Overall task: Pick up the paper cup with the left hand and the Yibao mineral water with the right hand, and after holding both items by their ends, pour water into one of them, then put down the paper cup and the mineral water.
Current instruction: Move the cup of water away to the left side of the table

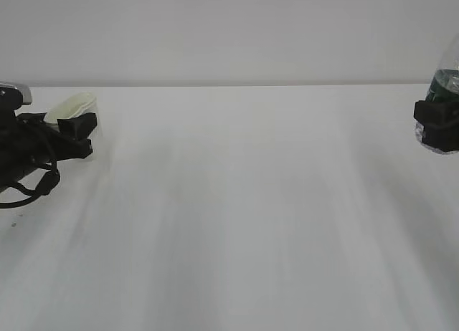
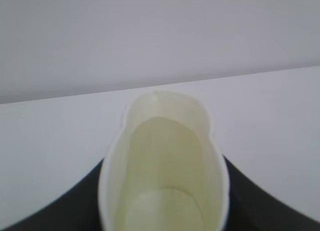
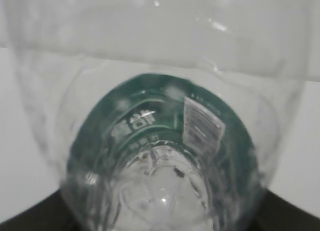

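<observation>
The paper cup is clamped between the jaws of the left hand, its rim squeezed into an oval, above the white surface. The Yibao mineral water is gripped between the jaws of the right hand, its green label seen just above them.

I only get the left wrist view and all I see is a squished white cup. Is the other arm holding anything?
Observer: Yes, the right gripper is closed on the mineral water bottle.
Operator: Is the bottle near my cup?
Observer: No. In the exterior view the bottle sits at the far right edge and the paper cup at the far left.
Operator: Is there a label?
Observer: Yes, a dark green label wraps the bottle.
</observation>
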You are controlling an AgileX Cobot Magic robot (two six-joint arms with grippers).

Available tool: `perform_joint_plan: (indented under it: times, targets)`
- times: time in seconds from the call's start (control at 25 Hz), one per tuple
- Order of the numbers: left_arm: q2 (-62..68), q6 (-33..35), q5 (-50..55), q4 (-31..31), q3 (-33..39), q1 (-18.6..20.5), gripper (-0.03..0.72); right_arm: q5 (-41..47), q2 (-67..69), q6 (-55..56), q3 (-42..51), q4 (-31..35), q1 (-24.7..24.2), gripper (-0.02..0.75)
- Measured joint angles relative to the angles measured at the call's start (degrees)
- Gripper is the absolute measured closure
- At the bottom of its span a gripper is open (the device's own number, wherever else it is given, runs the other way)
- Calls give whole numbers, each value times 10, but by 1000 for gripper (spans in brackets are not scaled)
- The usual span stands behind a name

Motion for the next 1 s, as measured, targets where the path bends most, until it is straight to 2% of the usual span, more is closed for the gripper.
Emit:
perform_joint_plan:
  times: [0.52, 1.0]
  targets:
    - [76, 2, -32, -7, -3, 0, 330, 1, 0, 0, 0, 0, 0, 336]
    - [81, 28, -32, -11, -3, 0, 330, 2, 0, 0, 0, 0, 0, 336]
